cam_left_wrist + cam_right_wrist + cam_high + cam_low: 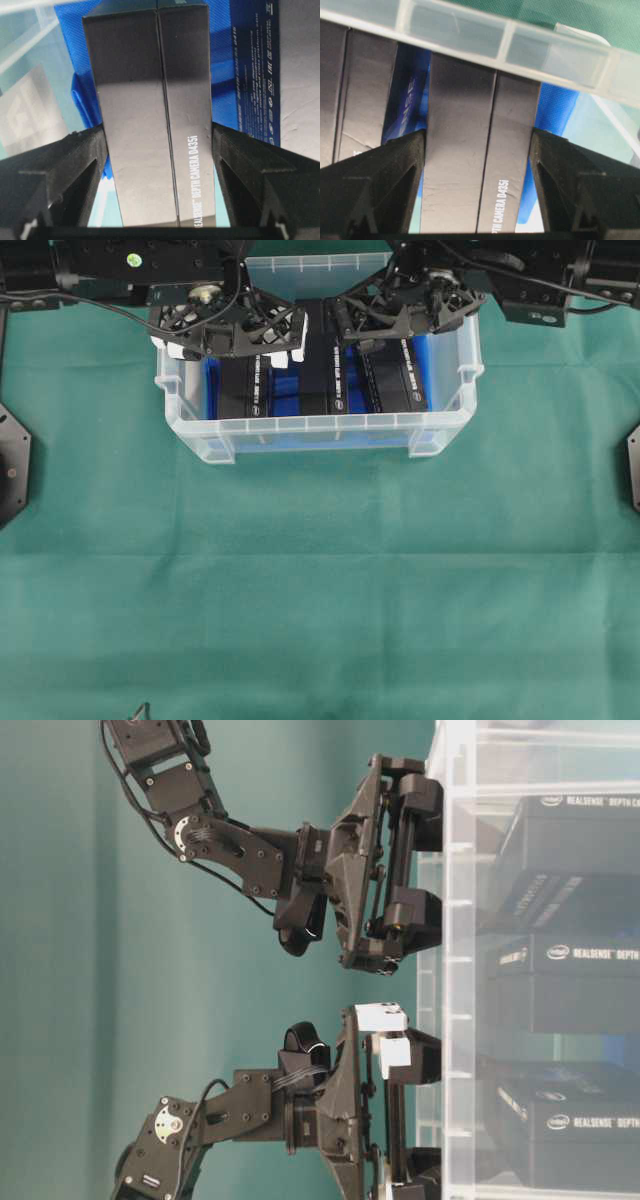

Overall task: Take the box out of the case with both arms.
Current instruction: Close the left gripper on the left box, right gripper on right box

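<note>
**Both grippers clamped on boxes inside the tub**

While the green cloth-covered table (320,580) lies flat beneath it, the clear translucent plastic rectangular case (318,426) sits at the far middle of the overhead view, its floor lined with a blue sheet (288,400). Three black cardboard boxes with white lettering stand on edge inside it, side by side.

Left side: the left black lattice-frame gripper with white fittings (232,348) reaches down into the case over the left black box (240,390). The left wrist view shows this box (152,125) filling the gap between the two black fingers (65,170), each finger pressed against one of its long faces. The gripper is clenched on that box. The box is still within the case walls.

Centre: the middle black box (318,375) stands between the two grippers, gripped by neither.

Right side: the right black lattice-frame gripper (400,335) reaches in over the right black box (398,380). The right wrist view shows that box (480,150) squeezed between the fingers (570,185), contact on both sides, with the case rim (520,47) crossing above it. Grasp confirmed on the right box, which is also inside the case.

The table-level view shows both grippers at the rim of the case.
</note>
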Controlling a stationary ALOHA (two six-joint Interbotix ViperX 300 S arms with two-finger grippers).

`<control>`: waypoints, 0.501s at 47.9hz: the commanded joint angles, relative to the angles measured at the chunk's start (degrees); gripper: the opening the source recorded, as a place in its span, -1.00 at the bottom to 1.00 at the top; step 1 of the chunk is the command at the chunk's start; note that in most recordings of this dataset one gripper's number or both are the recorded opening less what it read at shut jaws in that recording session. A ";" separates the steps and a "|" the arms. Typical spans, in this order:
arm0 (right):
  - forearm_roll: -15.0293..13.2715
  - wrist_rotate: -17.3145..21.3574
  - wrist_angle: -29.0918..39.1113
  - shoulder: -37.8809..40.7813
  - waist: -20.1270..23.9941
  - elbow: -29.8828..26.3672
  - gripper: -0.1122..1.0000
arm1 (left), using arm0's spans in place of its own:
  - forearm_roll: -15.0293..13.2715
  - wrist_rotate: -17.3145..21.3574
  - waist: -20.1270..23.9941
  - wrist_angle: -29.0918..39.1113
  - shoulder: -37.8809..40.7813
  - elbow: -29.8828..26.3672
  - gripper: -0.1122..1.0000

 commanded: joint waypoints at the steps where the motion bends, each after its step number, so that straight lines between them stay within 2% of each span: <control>1: 0.35 0.35 0.88 -1.14 -0.26 -0.62 0.39 | 0.18 0.09 0.26 0.44 -1.41 -1.49 0.33; 24: 0.18 0.44 11.16 -3.08 -0.26 -9.32 0.39 | 0.18 0.97 0.35 3.52 -2.11 -8.00 0.33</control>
